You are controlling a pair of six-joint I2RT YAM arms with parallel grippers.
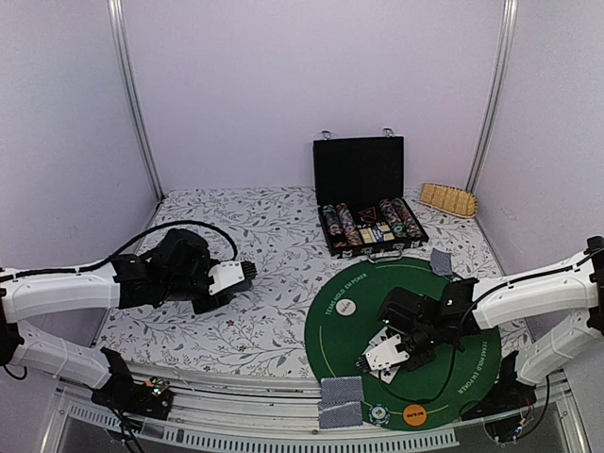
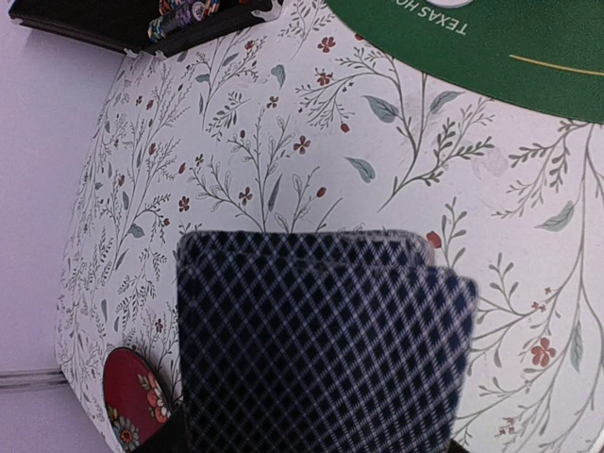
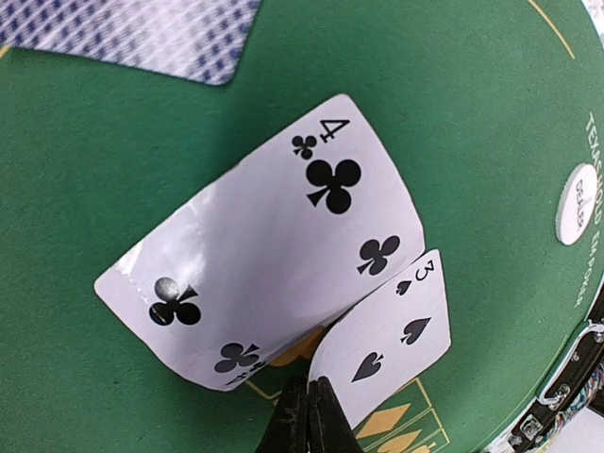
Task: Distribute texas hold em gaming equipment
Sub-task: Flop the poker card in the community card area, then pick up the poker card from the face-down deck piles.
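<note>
Just ahead of the right gripper [image 3: 308, 387], on the green round mat [image 3: 113, 189], lie two face-up cards. The four of clubs [image 3: 274, 245] sits ahead and to the left of the fingertips. Its long axis runs on a slant across the line of the fingers, and its surface looks bowed rather than flat. The three of spades [image 3: 387, 344] sits just beside the tips on their right, its long axis closer to the fingers' own line, with one corner overlapping the four. The jaws are pressed together, their tips right at the near edges of both cards, but I cannot tell whether either edge is pinched between them. A white marker disc [image 3: 578, 203] lies well off to the gripper's right.

The left gripper [image 1: 243, 272] is part open around a fan of blue-checked cards [image 2: 321, 340], held over the floral cloth [image 2: 283, 160]. The mat lies ahead and to its right, well apart. By my reading, anything to do with the face-up pair belongs to the right arm, which is already at the cards. The slant of the four matters most for squaring it up.
</note>
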